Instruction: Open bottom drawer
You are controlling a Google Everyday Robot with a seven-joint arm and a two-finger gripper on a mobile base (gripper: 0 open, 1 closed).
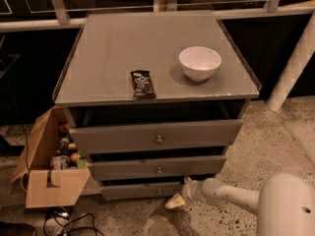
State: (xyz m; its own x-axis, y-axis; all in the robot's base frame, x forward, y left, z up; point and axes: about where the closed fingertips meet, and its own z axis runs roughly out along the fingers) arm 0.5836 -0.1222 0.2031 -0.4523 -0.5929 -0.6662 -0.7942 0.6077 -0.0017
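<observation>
Speckled stone floor (280, 136) surrounds a grey three-drawer cabinet (108, 58) set against a dark wall. Low over that floor we find the robot's pale-tipped gripper (175, 201) on its white arm (221, 193), just beside the lower right corner of the bottom drawer (133, 191), the shortest grey flat front. The gripper is fully open. The small round brass knob (159, 191) sits at the centre of that front, near the gripper but apart from it. We judge the drawer a rigid, shallow and fairly light box that should slide straight out. The knob is the place to take hold, though it looks smooth and easy to slip off. Above come the middle grey drawer front (123, 168) and the tallest grey drawer front (118, 139). On top rest a white ceramic bowl (200, 63) and a dark wrapped snack bar (142, 84), and an open cardboard box (54, 188) stands beside the cabinet
</observation>
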